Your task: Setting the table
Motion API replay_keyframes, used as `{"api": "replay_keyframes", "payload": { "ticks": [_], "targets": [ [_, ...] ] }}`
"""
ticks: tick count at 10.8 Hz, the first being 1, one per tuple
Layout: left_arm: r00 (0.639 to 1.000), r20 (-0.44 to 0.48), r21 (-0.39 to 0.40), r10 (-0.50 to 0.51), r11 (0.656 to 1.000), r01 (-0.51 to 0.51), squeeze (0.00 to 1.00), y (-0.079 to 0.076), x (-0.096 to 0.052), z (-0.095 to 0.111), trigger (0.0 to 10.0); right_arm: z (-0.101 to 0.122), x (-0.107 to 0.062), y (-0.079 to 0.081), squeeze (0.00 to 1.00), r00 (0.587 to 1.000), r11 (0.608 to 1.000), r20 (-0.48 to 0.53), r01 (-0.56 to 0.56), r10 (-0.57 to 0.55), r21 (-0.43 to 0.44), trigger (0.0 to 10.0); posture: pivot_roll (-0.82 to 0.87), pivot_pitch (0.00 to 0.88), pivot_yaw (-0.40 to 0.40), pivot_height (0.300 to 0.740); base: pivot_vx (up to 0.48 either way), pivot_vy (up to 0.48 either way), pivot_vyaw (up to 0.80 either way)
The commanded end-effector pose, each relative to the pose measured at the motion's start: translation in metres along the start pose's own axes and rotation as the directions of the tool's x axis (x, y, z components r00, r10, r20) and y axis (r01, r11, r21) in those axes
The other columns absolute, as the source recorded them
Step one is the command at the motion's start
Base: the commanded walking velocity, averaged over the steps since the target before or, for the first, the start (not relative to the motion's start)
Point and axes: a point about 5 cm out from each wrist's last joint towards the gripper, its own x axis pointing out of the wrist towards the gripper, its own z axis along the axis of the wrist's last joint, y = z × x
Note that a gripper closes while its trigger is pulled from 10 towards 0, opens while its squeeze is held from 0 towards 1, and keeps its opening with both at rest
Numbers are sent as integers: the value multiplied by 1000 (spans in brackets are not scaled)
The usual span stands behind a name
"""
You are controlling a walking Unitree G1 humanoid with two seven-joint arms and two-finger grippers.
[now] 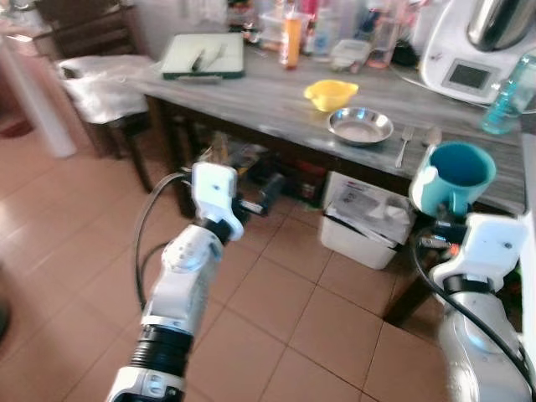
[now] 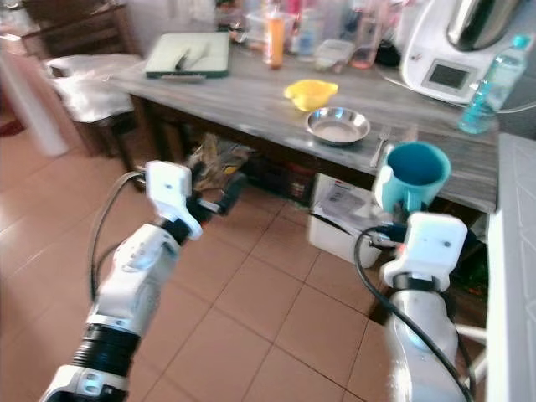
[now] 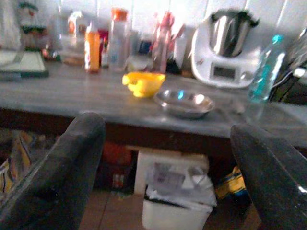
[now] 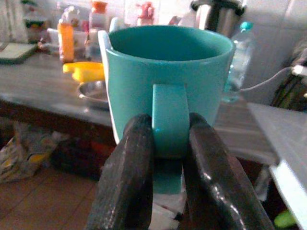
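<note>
Terracotta floor tiles run up to a long grey wooden table (image 1: 276, 105), and the robot stands just short of its front edge. Up on the right, the right gripper (image 4: 165, 158) has its two black fingers (image 4: 129, 172) pinched tight on the handle of a teal mug (image 1: 455, 174), carrying it upright and off the surface (the mouth faces up), near the table's front edge. On the tabletop sit a steel plate (image 1: 360, 126) with a yellow bowl (image 1: 331, 93) just behind it, and a fork (image 1: 404, 143) and spoon (image 1: 431, 138) lying side by side just right of the plate. Further right stands a blue-capped water bottle (image 1: 507, 102) beside a white kitchen machine (image 1: 469, 50). Over on the left, the left gripper (image 1: 266, 194) is raised in front of the table edge, fingers (image 3: 62, 167) spread wide with nothing between them. Below the table sits a white bin (image 1: 364, 222).
</note>
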Motion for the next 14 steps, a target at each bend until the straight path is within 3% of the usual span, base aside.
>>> {"api": "replay_keyframes", "payload": {
  "ticks": [1, 9, 12, 14],
  "targets": [
    [1000, 3, -6, -21, 1000, 21, 0, -5, 2, 1, 10000, 2, -1, -6, 0, 1000, 1000, 9, 19, -19, -9, 10000, 94, 105, -30, 740, 349, 0, -800],
    [999, -1, -17, -38, 999, 38, 0, -10, 2, 0, 10000, 3, -3, -9, 0, 1000, 999, 9, 25, -25, -22, 10000, 85, 113, -28, 740, 383, 0, 0],
    [999, -2, -21, -47, 999, 46, 0, -11, 3, -1, 10000, 3, -2, -9, 0, 1000, 999, 9, 26, -26, -20, 10000, 83, 112, -29, 740, 480, 0, -690],
    [999, -2, -23, -47, 999, 47, 0, -12, 3, -1, 10000, 4, -2, -9, 0, 1000, 999, 12, 23, -23, -24, 10000, 84, 112, -31, 740, 480, 0, 0]
  ]
}}
